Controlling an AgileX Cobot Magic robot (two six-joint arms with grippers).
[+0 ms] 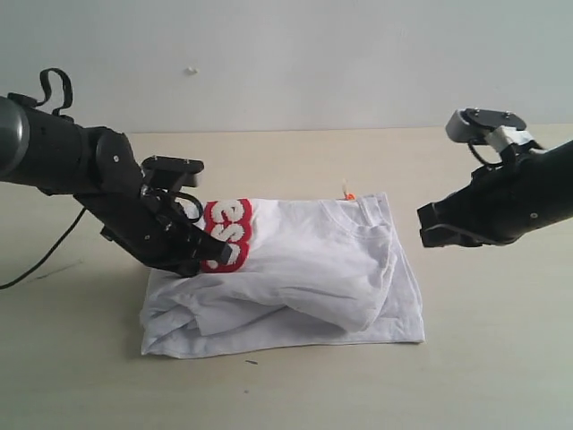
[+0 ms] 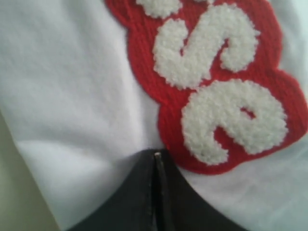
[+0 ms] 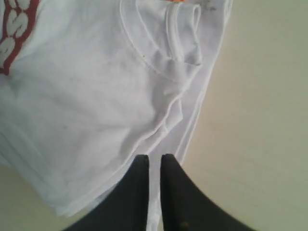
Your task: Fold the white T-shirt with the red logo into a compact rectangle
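From outside, the white T-shirt [image 1: 295, 273] is lying folded on the bare table [image 1: 501, 358], long axis across it. The left gripper [image 1: 199, 255] is pressing beside the red logo [image 1: 226, 235]; its wrist shows fingertips [image 2: 144, 192] closed, pinching no cloth. The right gripper [image 3: 154, 178] is hovering nearly closed, empty.

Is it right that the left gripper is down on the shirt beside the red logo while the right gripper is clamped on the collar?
Not quite. The left gripper is down on the white T-shirt beside the red logo, but the right gripper isn't on the collar. The exterior view shows it hanging off the shirt's right edge, holding nothing.
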